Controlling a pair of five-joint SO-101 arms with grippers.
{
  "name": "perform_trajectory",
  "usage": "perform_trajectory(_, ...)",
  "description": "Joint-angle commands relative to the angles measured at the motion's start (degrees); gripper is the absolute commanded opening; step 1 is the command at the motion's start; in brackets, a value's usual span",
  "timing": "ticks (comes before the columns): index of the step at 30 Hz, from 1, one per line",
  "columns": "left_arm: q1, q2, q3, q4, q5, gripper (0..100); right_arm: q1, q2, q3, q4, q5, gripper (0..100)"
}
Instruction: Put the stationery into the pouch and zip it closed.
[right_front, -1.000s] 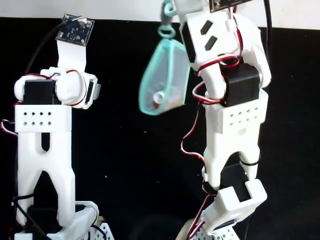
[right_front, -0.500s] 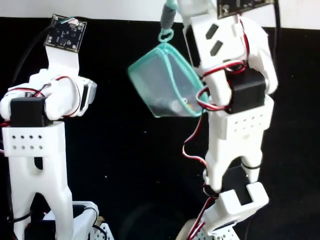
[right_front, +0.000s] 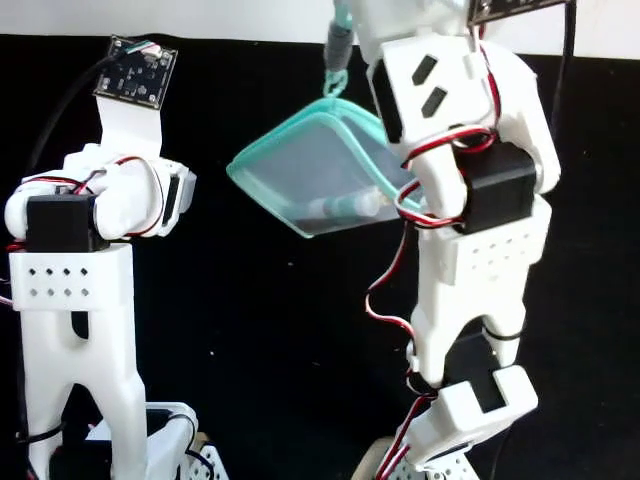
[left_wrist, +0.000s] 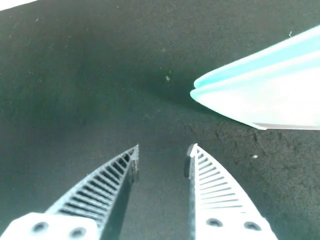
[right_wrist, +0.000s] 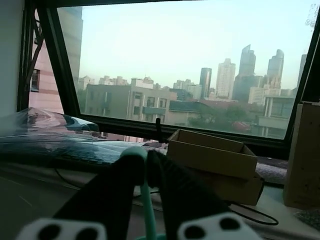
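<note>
A translucent pouch with a teal rim hangs in the air, tilted, between the two arms in the high view. A white stick-shaped item lies inside it. The teal pull loop at its top runs up into my right gripper. In the right wrist view that gripper is shut on the teal pull strap. My left gripper is open over the black table with nothing between its fingers. One corner of the pouch floats just beyond and to the side of its fingertips.
The black table stretches below both arms. The left arm's wrist camera board stands beside the pouch. Red and white cables hang off the right arm. A cardboard box sits under a window in the right wrist view.
The pouch has swung out toward the left arm and tilted flatter, and the item inside now lies lengthwise. The left arm shifted slightly left over the last second.
</note>
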Motion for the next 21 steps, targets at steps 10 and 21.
perform_trajectory(10, 0.7, -1.6, 0.3, 0.1, -0.3, 18, -8.3, 7.8, -2.4, 1.0, -1.6, 0.5)
perform_trajectory(21, -2.5, -1.5, 0.3, 1.3, -4.6, 18, -9.4, 13.9, -3.3, -3.6, -1.5, 0.5)
